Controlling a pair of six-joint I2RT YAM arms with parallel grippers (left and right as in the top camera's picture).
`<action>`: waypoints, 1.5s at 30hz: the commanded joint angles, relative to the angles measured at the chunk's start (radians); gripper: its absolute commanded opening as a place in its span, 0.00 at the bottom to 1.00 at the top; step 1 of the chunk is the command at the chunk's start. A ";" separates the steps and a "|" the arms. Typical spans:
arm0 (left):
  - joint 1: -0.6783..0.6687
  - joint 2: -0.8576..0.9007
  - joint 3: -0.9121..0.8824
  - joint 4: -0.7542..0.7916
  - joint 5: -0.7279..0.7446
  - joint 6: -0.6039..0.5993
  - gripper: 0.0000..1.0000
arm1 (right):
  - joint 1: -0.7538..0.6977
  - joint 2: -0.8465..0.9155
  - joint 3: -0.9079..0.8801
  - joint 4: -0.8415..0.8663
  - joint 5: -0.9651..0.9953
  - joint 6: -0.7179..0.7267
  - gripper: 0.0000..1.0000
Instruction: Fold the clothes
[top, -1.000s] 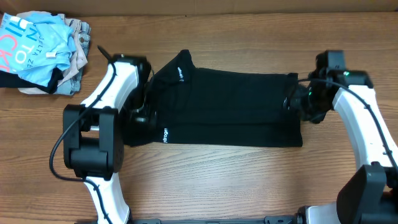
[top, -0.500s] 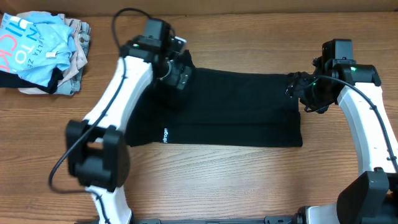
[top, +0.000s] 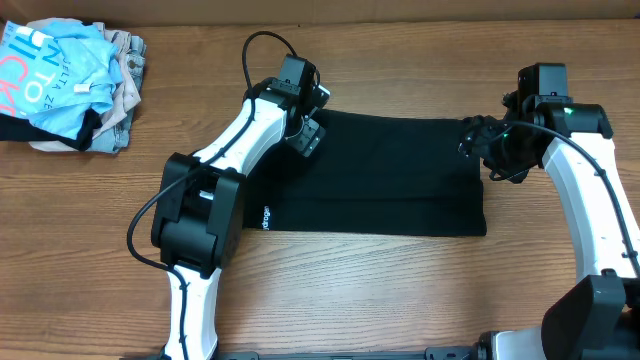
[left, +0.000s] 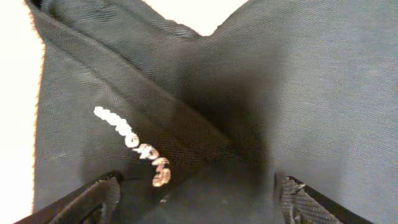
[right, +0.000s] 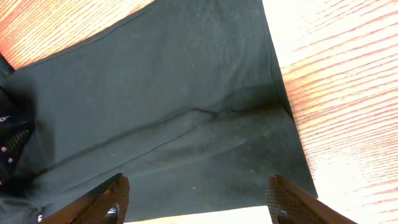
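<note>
Where the black T-shirt (left: 311, 93) folds, white lettering (left: 134, 144) shows (unreadable).

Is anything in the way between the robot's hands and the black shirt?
Nothing visible. The left gripper and right gripper sit right over the black shirt; the pile of other clothes lies apart, in the table's corner.

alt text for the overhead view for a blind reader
A black T-shirt lies folded into a long rectangle across a wooden table. The left gripper sits on its top left corner and the right gripper at its top right edge; a pile of light blue and beige clothes lies at far left.
</note>
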 joint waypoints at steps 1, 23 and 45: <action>0.005 0.039 0.003 0.016 -0.098 -0.058 0.81 | 0.000 -0.014 0.014 0.007 0.010 -0.003 0.74; 0.017 0.050 0.094 -0.071 -0.131 -0.258 0.18 | 0.002 0.001 0.014 0.082 0.035 -0.095 0.69; 0.066 0.048 0.478 -0.441 -0.130 -0.296 0.04 | 0.002 0.324 0.014 0.545 0.177 -0.143 0.63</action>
